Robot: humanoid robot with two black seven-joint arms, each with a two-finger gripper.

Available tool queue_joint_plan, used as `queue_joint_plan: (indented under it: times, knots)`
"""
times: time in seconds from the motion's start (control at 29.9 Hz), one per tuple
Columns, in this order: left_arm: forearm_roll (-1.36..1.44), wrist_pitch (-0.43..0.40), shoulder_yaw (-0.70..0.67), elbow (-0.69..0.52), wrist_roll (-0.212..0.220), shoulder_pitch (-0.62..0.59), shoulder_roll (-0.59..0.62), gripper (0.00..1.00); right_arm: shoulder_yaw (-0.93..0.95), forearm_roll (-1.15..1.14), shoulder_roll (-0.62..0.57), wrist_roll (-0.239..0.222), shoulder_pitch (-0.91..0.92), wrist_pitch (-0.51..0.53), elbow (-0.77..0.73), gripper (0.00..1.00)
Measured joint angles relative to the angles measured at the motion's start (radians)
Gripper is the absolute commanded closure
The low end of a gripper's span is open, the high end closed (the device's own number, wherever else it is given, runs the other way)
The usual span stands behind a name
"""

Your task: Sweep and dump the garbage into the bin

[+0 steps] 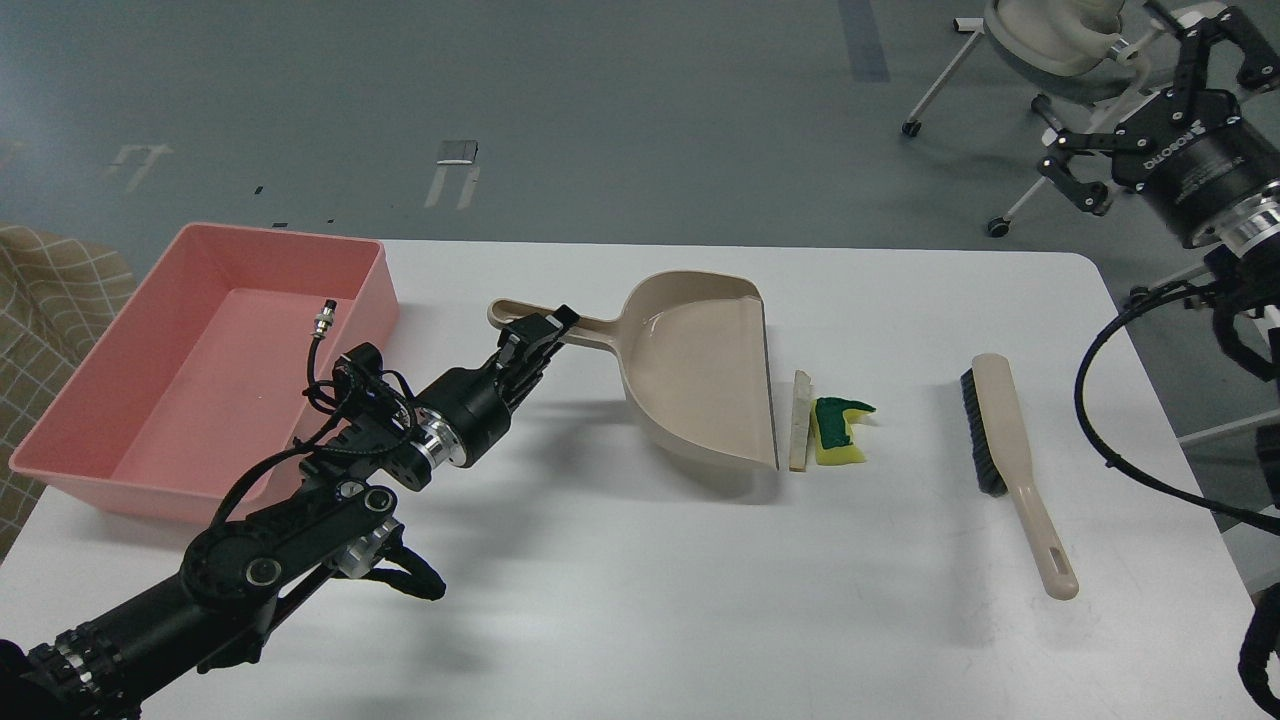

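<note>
My left gripper (pixel 540 335) is shut on the handle of the beige dustpan (pixel 700 370) and holds it tilted, its front lip raised off the table just left of the garbage. The garbage is a thin white bread slice (pixel 800 420) with tan crust and a yellow sponge (pixel 838 432) with a dark green face, lying side by side. The pink bin (pixel 215 365) stands at the table's left edge. My right gripper (pixel 1165 90) is open and empty, raised high beyond the table's far right corner.
A beige brush (pixel 1005 455) with dark bristles lies on the white table (pixel 640 600) right of the garbage, handle toward me. An office chair (pixel 1050 50) stands on the grey floor behind the right gripper. A checked fabric shows at the far left.
</note>
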Motion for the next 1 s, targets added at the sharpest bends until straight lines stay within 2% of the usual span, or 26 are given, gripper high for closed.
queue_joint_plan:
  times: [0.13, 0.33, 0.43, 0.53, 0.8, 1.0]
  knots:
    - [0.006, 0.000, 0.000, -0.002, -0.003, 0.005, 0.014, 0.97, -0.030, -0.136, -0.076, 0.001, -0.021, 0.000, 0.073, 0.00]
    - [0.006, 0.000, 0.000, -0.003, -0.004, 0.007, 0.016, 0.97, -0.168, -0.532, -0.323, 0.001, -0.083, 0.000, 0.231, 0.00]
    - [0.006, 0.000, 0.000, -0.002, -0.004, 0.009, 0.016, 0.97, -0.225, -0.593, -0.439, 0.005, -0.088, 0.000, 0.330, 0.00]
    - [0.006, 0.000, 0.000, -0.001, -0.004, 0.010, 0.018, 0.97, -0.244, -0.605, -0.546, 0.006, -0.087, 0.000, 0.354, 0.00]
    - [0.006, -0.004, 0.000, -0.001, -0.006, 0.014, 0.012, 0.96, -0.345, -0.613, -0.586, 0.000, -0.121, 0.000, 0.382, 0.00]
    - [0.008, -0.005, 0.038, -0.001, -0.006, 0.016, 0.011, 0.96, -0.394, -0.634, -0.596, -0.016, -0.241, 0.000, 0.447, 0.00]
